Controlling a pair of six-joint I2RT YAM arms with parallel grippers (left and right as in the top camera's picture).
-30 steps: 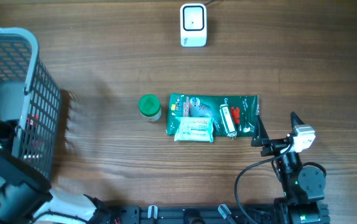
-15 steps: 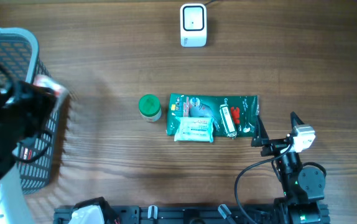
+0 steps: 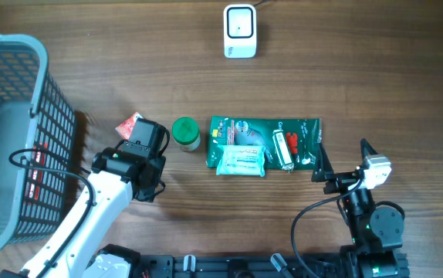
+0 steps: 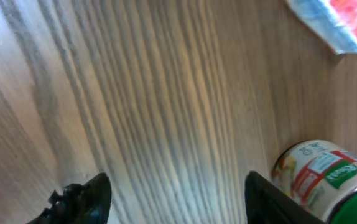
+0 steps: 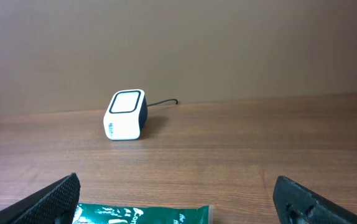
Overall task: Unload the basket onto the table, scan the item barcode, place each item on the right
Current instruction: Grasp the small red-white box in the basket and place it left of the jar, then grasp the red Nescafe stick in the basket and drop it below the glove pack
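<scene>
Grey plastic mesh forms the basket at the far left. Just right of it, the red-and-white packet lies flat on the wooden table, close ahead of the left gripper, whose jaws stand apart over bare wood, holding nothing. A green-lidded jar stands beside it, then a green packet bearing a pale pouch. The white barcode scanner sits at the far edge. The right gripper gapes wide, empty.

Left gripper jaws apart, right gripper jaws wide
</scene>
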